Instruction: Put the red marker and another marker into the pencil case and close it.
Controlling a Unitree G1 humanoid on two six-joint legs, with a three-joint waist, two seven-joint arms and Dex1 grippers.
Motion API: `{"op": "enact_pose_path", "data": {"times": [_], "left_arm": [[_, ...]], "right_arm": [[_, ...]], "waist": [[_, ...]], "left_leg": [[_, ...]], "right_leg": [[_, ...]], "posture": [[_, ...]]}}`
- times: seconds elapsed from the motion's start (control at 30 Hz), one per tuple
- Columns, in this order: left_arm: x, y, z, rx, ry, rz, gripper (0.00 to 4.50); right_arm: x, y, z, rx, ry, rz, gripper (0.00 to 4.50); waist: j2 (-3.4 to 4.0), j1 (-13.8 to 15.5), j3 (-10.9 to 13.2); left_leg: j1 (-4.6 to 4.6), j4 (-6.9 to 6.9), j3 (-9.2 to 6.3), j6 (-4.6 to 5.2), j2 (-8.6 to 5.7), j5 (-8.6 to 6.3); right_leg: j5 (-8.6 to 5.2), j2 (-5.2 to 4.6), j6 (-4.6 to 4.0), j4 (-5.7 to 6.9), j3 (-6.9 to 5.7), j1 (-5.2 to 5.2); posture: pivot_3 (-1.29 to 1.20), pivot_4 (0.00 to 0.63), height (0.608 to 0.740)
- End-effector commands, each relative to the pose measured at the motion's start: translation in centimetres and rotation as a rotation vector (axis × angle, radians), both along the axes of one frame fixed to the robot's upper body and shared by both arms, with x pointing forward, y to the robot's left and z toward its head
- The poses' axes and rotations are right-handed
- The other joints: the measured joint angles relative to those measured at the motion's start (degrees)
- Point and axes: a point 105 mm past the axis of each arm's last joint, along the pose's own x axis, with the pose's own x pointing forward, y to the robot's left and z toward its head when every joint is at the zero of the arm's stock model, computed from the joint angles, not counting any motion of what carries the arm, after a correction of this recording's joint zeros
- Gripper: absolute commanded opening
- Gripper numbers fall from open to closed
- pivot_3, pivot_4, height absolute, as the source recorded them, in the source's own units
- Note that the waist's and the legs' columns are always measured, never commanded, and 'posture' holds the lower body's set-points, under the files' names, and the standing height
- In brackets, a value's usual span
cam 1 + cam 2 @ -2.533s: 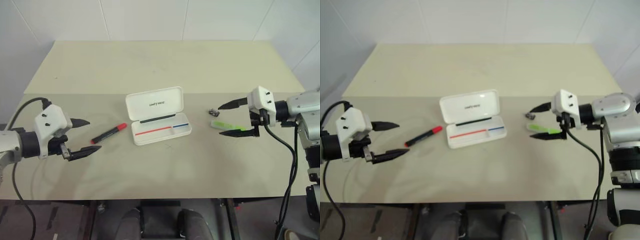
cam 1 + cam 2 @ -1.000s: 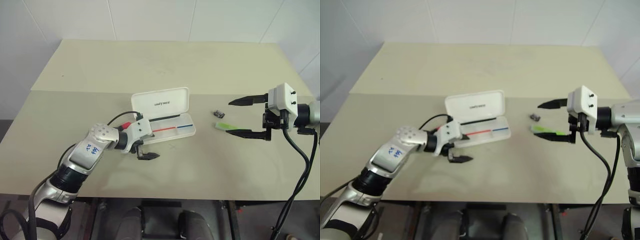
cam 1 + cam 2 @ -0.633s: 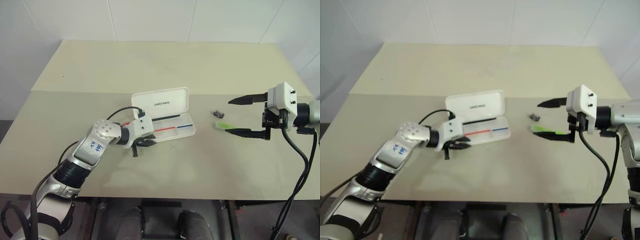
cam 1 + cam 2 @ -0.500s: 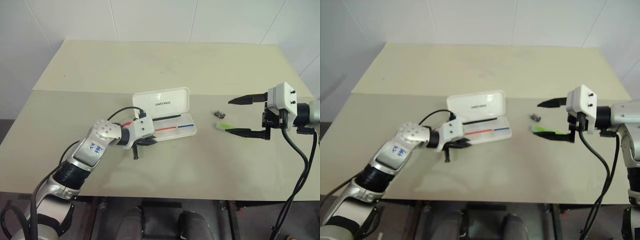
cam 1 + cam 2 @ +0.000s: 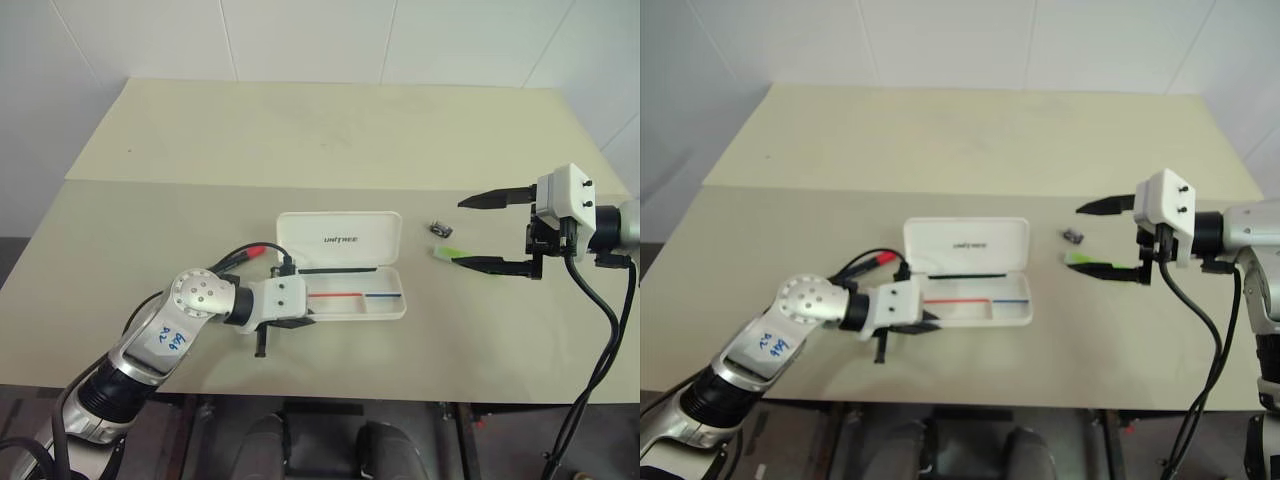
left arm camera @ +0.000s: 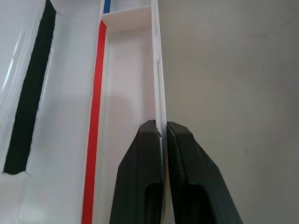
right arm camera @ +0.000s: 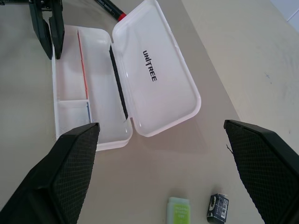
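Left wrist view, L end effector point(image 6: 162, 135) clamped on pencil case point(image 6: 122, 70) front wall, tray empty, R end effector point(image 5: 500, 228) apart

Bright, even overhead light, soft faint shadows on the table point(image 5: 330, 140), mild sheen on the case point(image 5: 340, 240), left head view fairly sharp, right one blurred, fingers point(image 6: 140, 186) close-up slightly soft, no glare
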Motion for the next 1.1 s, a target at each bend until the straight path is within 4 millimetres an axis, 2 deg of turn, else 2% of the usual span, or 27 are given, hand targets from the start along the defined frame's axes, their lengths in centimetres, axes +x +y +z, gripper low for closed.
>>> {"op": "enact_pose_path", "data": {"times": [0.03, 0.17, 0.3, 0.53, 0.67, 0.77, 0.93, 1.03, 1.1], "left_arm": [[-1.8, -0.9, -0.7, 0.008, 0.045, -0.084, 0.01], [-1.7, -0.2, -1.5, 0.076, 0.036, -0.070, 0.01], [-1.7, -0.7, -1.3, 0.045, 0.056, -0.038, 0.01], [-1.9, -1.1, -1.0, 0.017, 0.081, -0.021, 2.18], [-2.6, -1.8, -0.1, -0.054, 0.144, -0.022, 3.44], [-3.3, -2.5, 1.4, -0.137, 0.181, -0.026, 4.45], [-4.2, -1.9, 3.4, -0.176, 0.179, -0.015, 4.49], [-4.8, -0.8, 4.6, -0.188, 0.178, 0.012, 4.49], [-4.9, 0.7, 6.0, -0.201, 0.141, 0.060, 4.49]], "right_arm": [[-0.4, -0.2, 1.3, -0.011, -0.044, 0.003, 4.50], [-0.4, -0.2, 1.3, -0.012, -0.044, 0.004, 4.50], [-0.5, -0.2, 1.1, -0.017, -0.033, 0.011, 4.50], [-0.6, 0.3, 1.1, -0.012, -0.030, 0.038, 4.50], [-0.6, 0.6, 1.1, -0.007, -0.025, 0.057, 4.50], [-0.4, 0.9, 1.2, 0.000, -0.022, 0.072, 4.50], [0.1, 1.3, 1.3, 0.000, -0.020, 0.097, 4.50], [0.5, 1.5, 1.3, -0.002, -0.016, 0.109, 4.50], [0.8, 1.7, 1.3, -0.002, -0.017, 0.121, 4.50]], "waist": [[0.00, 0.11, 0.00], [0.00, 0.30, 0.00], [0.00, 0.65, 0.00], [0.02, 0.97, -0.01], [0.01, 0.88, -0.01], [0.02, 0.80, -0.01], [0.02, 0.52, -0.01], [0.02, 0.55, -0.01], [0.01, 0.46, -0.01]], "left_leg": [[0.00, 0.00, 0.00, 0.00, 0.00, 0.00], [0.00, 0.01, 0.00, 0.00, 0.00, 0.00], [0.00, 0.03, 0.00, 0.00, 0.00, 0.00], [0.03, 0.10, -0.04, 0.01, 0.00, -0.01], [0.03, 0.14, -0.09, 0.06, 0.00, -0.04], [0.02, 0.10, -0.10, 0.05, 0.00, -0.04], [0.06, 0.11, -0.12, 0.05, 0.03, -0.04], [0.06, 0.09, -0.12, 0.04, 0.05, -0.04], [0.04, 0.09, -0.12, 0.03, 0.05, -0.05]], "right_leg": [[0.00, 0.00, 0.00, 0.00, 0.00, 0.00], [0.00, 0.00, 0.00, -0.08, 0.01, 0.00], [0.00, 0.00, 0.00, -0.07, 0.01, 0.00], [0.00, 0.00, 0.00, -0.05, -0.02, 0.08], [0.01, -0.01, 0.01, -0.10, -0.06, 0.16], [0.01, 0.00, 0.01, -0.12, -0.07, 0.15], [0.00, 0.02, 0.01, -0.10, -0.06, 0.15], [0.00, 0.04, 0.01, -0.13, -0.06, 0.15], [0.01, 0.04, 0.01, -0.15, -0.05, 0.16]], "posture": [[0.00, 0.150, 0.740], [0.00, 0.150, 0.740], [0.00, 0.150, 0.740], [0.00, 0.150, 0.740], [0.00, 0.150, 0.740], [0.00, 0.150, 0.740], [0.00, 0.150, 0.740], [0.00, 0.150, 0.740], [0.00, 0.150, 0.740]]}}
